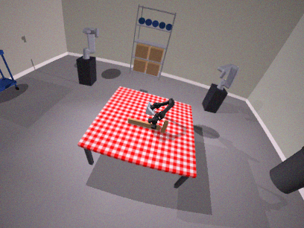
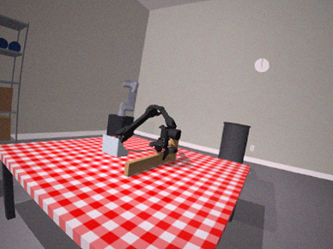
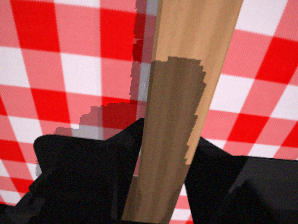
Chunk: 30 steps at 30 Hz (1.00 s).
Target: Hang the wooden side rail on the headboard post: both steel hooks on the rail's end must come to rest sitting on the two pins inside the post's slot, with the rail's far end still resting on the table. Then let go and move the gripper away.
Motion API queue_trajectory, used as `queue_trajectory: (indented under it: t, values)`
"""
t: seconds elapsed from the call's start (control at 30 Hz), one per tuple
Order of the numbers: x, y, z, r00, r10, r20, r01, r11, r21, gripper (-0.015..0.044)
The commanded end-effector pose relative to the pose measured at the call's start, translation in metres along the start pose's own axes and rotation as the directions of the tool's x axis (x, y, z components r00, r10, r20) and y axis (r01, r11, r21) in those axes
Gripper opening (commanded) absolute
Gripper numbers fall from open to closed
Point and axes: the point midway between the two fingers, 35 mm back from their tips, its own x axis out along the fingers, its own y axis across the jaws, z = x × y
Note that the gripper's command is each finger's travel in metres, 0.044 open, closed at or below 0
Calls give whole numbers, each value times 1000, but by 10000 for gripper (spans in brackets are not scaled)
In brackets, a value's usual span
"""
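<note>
Jaws of the gripper, partly open, grip the rail near the post, its far end low at the table; releasing with hooks short of the pins, seating unseen here, could drop it

We see a shelf rack bearing dark blue round things and brown boxes, a pale clock on the wall, a dark bin, and a blue cart at the top view's left edge.
</note>
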Motion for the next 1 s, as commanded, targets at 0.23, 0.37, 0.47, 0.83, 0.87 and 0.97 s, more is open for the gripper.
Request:
queue_trajectory:
  t: [0.23, 0.37, 0.47, 0.83, 0.87, 0.97]
  values:
    - [-7, 3, 0, 1000, 16, 3, -16, 1000, -11, 0]
    - [-7, 3, 0, 1000, 16, 3, -16, 1000, -11, 0]
    - [-8, 3, 0, 1000, 16, 3, -16, 1000, -11, 0]
    - [-10, 3, 0, 1000, 16, 3, -16, 1000, -11, 0]
    - [-10, 3, 0, 1000, 16, 3, -16, 1000, -11, 0]
    - [-10, 3, 0, 1000, 16, 3, -16, 1000, -11, 0]
